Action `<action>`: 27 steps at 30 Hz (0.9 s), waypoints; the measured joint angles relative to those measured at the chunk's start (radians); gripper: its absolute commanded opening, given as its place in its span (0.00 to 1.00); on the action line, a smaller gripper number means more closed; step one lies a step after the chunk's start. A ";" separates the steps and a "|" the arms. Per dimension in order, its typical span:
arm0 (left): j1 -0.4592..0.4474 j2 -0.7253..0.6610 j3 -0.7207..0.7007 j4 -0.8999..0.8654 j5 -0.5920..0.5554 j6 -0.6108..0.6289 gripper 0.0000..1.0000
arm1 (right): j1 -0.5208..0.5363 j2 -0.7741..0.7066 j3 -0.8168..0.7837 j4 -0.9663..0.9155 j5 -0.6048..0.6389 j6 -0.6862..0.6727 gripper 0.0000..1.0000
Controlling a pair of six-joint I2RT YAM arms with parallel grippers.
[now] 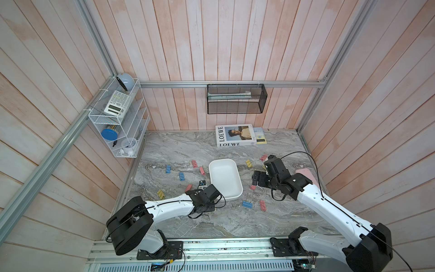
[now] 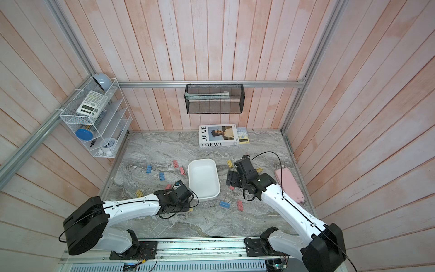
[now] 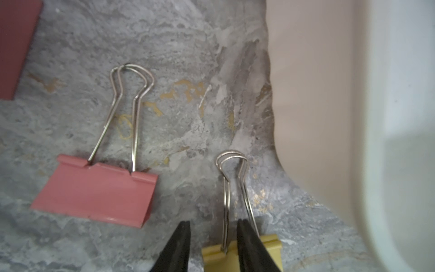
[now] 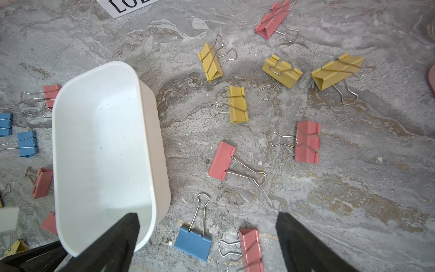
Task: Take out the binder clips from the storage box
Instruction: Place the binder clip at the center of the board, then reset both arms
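While two blue binder clips (image 1: 181, 176) and a stray yellow clip (image 1: 160, 193) are lying furthest left on the marbled surface (image 1: 235, 223), four pink clips (image 1: 202, 170) are lying between them and the storage box (image 1: 225, 179). The left claw (image 3: 213, 226) is hanging low by the box's near left corner, released, its black fingers (image 3: 180, 247) standing apart. A second yellow clip (image 3: 214, 260) is lying flat on the surface right at it, its wire handles running up between the fingers, close against the one nearer the box and clear of the other. The box is sitting upright in the middle, empty. To its right, four yellow, four pink and one blue clip (image 4: 193, 242) are lying scattered on the surface. The right claw (image 4: 207, 215) is hovering over these, spread wide and gripping nothing; the blue clip is showing between its fingertips, lower down. Counting across the views is giving six yellow, eight pink and three blue, seventeen in all, every one lying outside the single box.
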 measured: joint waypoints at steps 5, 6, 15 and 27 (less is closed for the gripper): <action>0.016 -0.049 0.091 -0.101 -0.040 0.038 0.64 | 0.000 -0.002 0.000 -0.002 0.042 -0.016 0.98; 0.031 -0.072 0.114 -0.123 -0.051 0.050 0.66 | 0.000 -0.004 0.000 -0.003 0.056 -0.024 0.98; 0.314 -0.322 0.252 -0.272 -0.213 0.146 1.00 | -0.054 -0.094 -0.039 0.050 0.264 -0.175 0.98; 0.758 -0.498 -0.072 0.003 -0.468 0.321 1.00 | -0.174 -0.180 -0.495 0.571 0.505 -0.451 0.98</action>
